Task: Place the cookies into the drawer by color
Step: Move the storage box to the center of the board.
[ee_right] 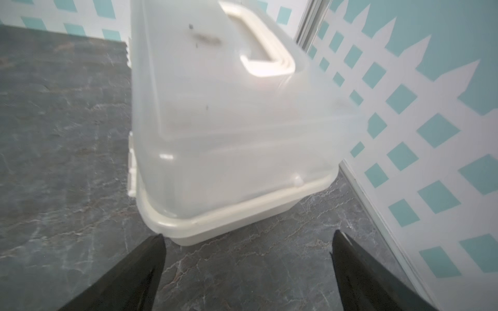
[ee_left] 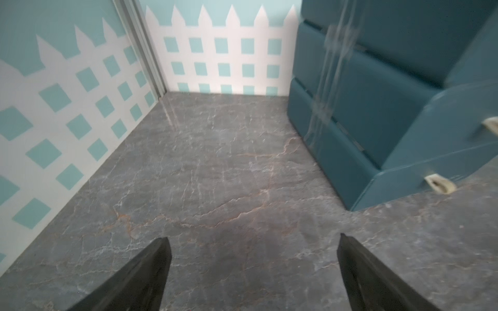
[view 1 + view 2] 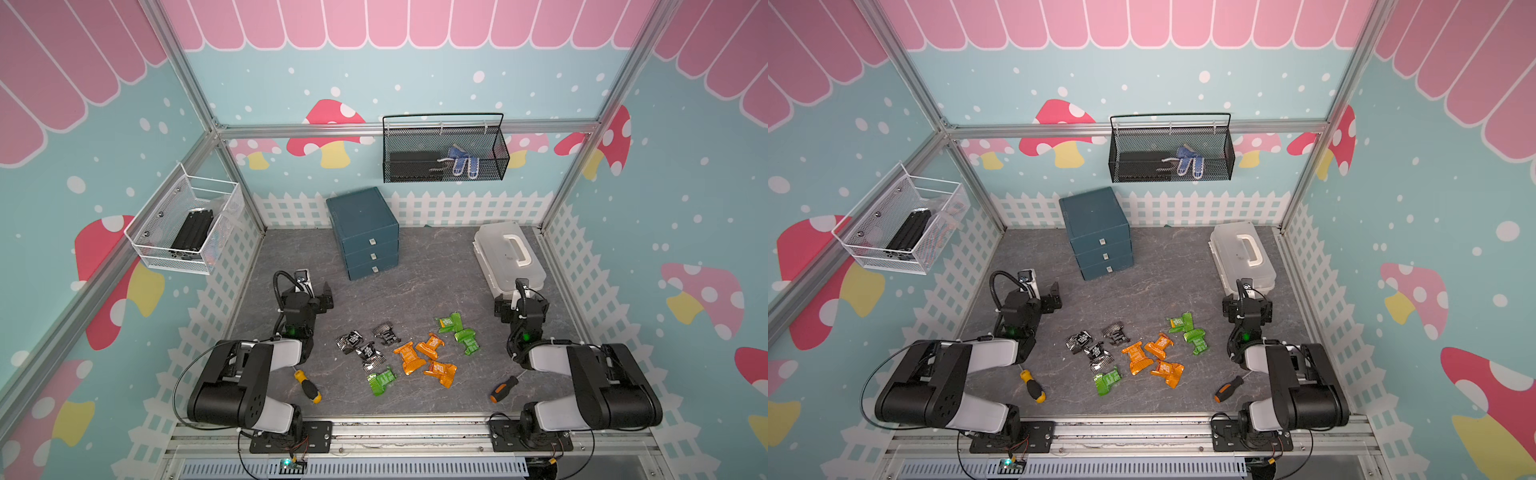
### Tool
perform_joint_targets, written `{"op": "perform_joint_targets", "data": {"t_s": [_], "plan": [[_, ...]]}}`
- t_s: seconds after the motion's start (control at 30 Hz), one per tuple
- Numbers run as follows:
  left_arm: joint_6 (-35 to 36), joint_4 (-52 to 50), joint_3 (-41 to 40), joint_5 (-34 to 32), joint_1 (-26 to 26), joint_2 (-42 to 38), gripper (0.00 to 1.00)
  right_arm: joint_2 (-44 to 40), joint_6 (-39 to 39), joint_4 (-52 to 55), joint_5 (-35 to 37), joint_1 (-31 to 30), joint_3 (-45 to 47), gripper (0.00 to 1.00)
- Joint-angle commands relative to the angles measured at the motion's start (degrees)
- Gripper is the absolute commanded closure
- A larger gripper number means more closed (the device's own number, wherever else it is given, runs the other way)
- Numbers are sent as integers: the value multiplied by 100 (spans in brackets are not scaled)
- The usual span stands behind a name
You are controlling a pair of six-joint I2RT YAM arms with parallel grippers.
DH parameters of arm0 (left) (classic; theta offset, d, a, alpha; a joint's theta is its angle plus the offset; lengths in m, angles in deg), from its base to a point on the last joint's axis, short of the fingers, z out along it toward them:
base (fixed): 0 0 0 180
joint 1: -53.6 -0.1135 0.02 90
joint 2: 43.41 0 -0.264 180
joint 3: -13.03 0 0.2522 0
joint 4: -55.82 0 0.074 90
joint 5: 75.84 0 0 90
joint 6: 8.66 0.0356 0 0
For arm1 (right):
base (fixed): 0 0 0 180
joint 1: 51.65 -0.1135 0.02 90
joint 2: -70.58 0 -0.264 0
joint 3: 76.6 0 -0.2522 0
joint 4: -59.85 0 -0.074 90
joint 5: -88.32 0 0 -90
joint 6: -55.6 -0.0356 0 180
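Note:
The cookies lie loose mid-table in both top views: three black-silver packets (image 3: 367,352), three orange ones (image 3: 430,345), and green ones, two at the right (image 3: 467,340) and one nearer the front (image 3: 380,381). The drawer (image 3: 365,232) is a dark teal cabinet at the back with all three fronts closed; it also shows in the left wrist view (image 2: 377,107). My left gripper (image 2: 253,237) is open and empty over bare table, left of the drawer. My right gripper (image 1: 249,235) is open and empty, far right of the cookies.
A translucent white case (image 1: 229,121) with a handle stands just ahead of the right gripper. A yellow-black screwdriver (image 3: 307,386) and an orange-black one (image 3: 503,388) lie near the front. A black mesh basket (image 3: 444,149) and a white wire basket (image 3: 187,220) hang on the walls.

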Motion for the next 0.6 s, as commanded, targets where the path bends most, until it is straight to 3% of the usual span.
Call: {"op": "perform_joint_targets", "data": {"t_s": [0.0, 0.17, 0.23, 0.33, 0.4, 0.5, 0.57], "plan": [[73, -1151, 416, -710, 229, -816, 1, -882, 146, 388, -548, -43, -135, 1], [-1570, -2189, 821, -834, 266, -1636, 1, -2079, -1417, 1021, -890, -38, -354, 1], [-1700, -1762, 704, -332, 295, -1828, 1, -2355, -1840, 1071, -1327, -38, -451, 1], [-2639, -1507, 566, -289, 303, -1987, 0, -2528, -2841, 980, -1472, -38, -470, 1], [-2780, -965, 437, -26, 297, -1994, 1, -2638, -3529, 1342, -1632, -38, -496, 1], [-3359, -624, 432, 146, 295, -1911, 1, -2526, -3446, 926, -1983, -38, -560, 1], [-3228, -708, 747, 534, 300, -1793, 1, -2314, -3285, 1029, -2539, -38, -886, 1]]}}
